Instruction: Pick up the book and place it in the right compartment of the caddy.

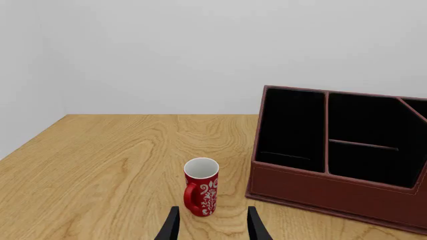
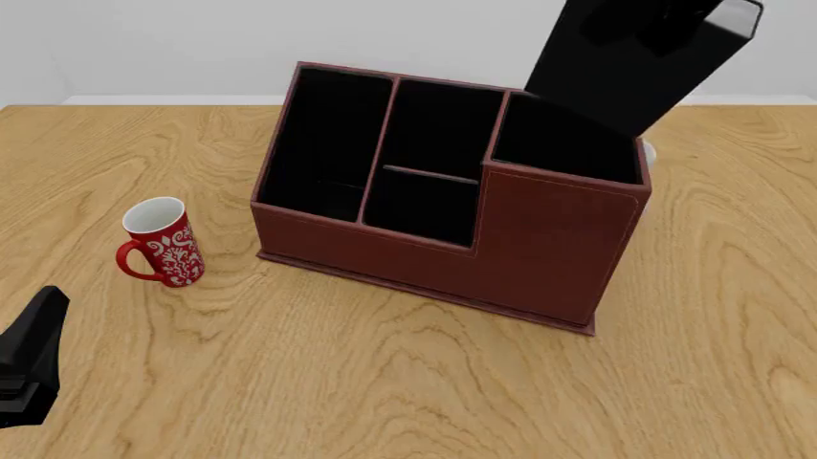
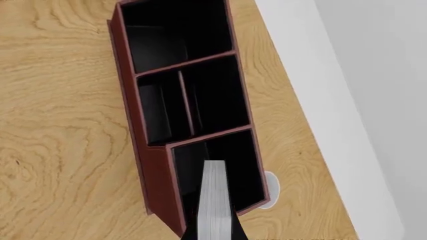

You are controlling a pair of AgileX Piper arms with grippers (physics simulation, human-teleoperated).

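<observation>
The black book [image 2: 632,67], with its white page-edge strip [image 2: 730,29], hangs tilted at the caddy's back right. Its lower end is over the opening of the right compartment [image 2: 562,143]. In the right wrist view the page edge [image 3: 213,197] points down into that square cell [image 3: 233,150]. My right gripper [image 3: 213,236] is shut on the book; only its fingertips show beside the pages. The reddish-brown caddy [image 2: 549,239] stands mid-table and also shows in the left wrist view [image 1: 320,187]. My left gripper [image 1: 212,229] is open and empty, low at the front left [image 2: 33,359].
A red mug with a white pattern [image 2: 163,243] stands upright left of the caddy, just ahead of the left fingers [image 1: 201,186]. A small white round object [image 2: 649,151] lies on the table behind the caddy's right corner. A white wall bounds the far table edge.
</observation>
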